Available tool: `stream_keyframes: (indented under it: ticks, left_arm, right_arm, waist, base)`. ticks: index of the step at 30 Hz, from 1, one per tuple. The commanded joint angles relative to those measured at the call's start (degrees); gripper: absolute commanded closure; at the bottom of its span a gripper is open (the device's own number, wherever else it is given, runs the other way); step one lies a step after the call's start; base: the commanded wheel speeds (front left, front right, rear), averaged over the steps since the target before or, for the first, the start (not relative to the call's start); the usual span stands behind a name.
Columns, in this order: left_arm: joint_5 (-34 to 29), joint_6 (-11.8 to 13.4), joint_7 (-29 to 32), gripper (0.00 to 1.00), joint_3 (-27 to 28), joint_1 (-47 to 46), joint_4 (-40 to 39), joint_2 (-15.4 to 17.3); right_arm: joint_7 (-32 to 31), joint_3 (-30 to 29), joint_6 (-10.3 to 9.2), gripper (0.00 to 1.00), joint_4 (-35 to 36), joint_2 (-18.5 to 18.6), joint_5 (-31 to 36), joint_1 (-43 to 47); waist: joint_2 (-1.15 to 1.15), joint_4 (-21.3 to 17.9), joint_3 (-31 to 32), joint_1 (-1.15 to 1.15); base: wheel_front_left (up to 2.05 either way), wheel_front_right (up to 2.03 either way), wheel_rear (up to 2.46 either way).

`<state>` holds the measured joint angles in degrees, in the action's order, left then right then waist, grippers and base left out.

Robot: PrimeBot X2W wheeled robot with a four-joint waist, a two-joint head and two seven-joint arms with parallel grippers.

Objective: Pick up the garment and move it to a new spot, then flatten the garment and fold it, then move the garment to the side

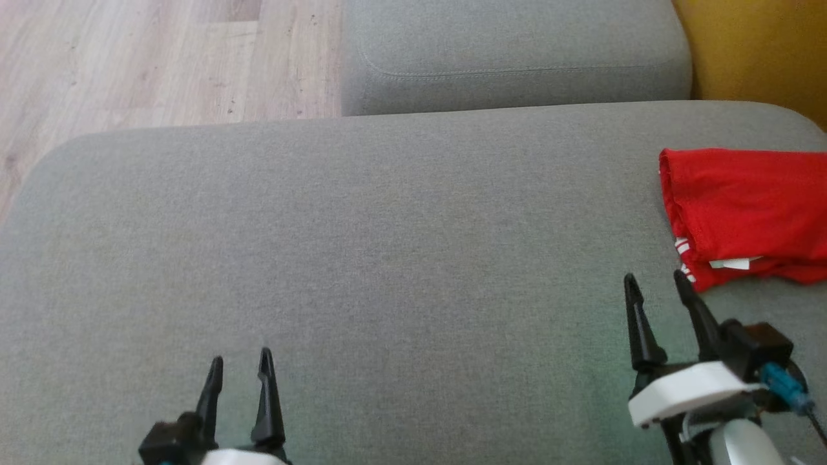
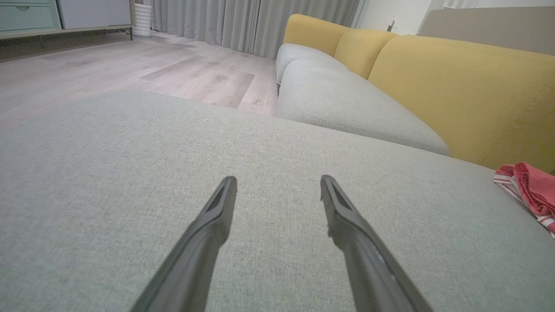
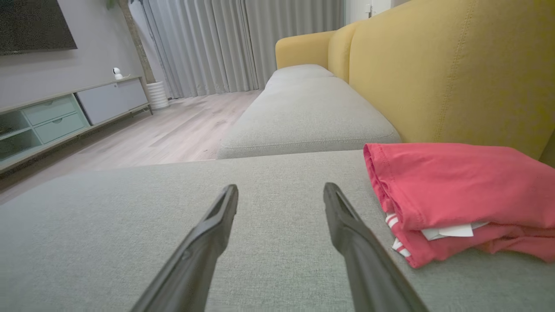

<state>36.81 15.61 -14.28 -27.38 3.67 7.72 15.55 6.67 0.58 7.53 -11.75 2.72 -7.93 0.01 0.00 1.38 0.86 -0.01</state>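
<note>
Garment (image 1: 749, 206), red and folded, lies at the right end of the grey sofa cushion (image 1: 362, 245), near the yellow backrest (image 1: 749, 45). Just beside it, the right gripper (image 1: 654, 276) is spread wide and empty. The left gripper (image 1: 240, 356), well apart, is equally wide and holds nothing.

We held our left gripper (image 1: 240, 355) low at the lower left, its two dark fingers (image 1: 267, 394) spread apart and pointing forward, nothing between them. Our right gripper (image 1: 654, 275) sat farther ahead, jaws likewise wide and empty, above its white wrist (image 1: 685, 387), fingers leaning slightly leftward.
</note>
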Motion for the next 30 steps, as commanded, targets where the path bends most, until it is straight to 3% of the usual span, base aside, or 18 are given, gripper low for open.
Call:
stream_keyframes:
  ticks: [1,23,24,30]
  left_arm:
    - [0.1,-0.2,-0.7,0.00,2.6,-1.0,-1.6,0.2]
    - [-1.3,-0.7,-0.7,0.00,2.4,-1.1,-2.2,-0.6]
    - [-0.6,-0.5,0.0,1.00,0.7,1.6,-0.2,-0.6]
    - [0.7,-0.9,0.5,1.00,0.8,2.0,2.4,-1.1]
  right_arm:
    - [0.8,1.9,-0.04,0.00,2.8,0.2,-0.5,-1.0]
    - [-0.4,3.9,-0.04,0.00,6.0,0.2,-0.1,3.0]
    - [-0.6,2.5,0.00,1.00,3.4,0.0,0.2,4.2]
    - [-0.7,2.7,0.00,1.00,0.3,0.0,-1.8,4.8]
  waist:
    - [0.00,0.0,0.0,0.01]
    - [0.00,-0.1,-0.2,0.01]
    - [0.00,-0.1,-0.2,0.01]
    - [0.00,-0.1,-0.3,0.01]
  base:
    - [0.00,0.00,0.00]
    - [0.00,0.00,0.00]
    - [0.00,0.00,0.00]
    - [0.00,0.00,0.00]
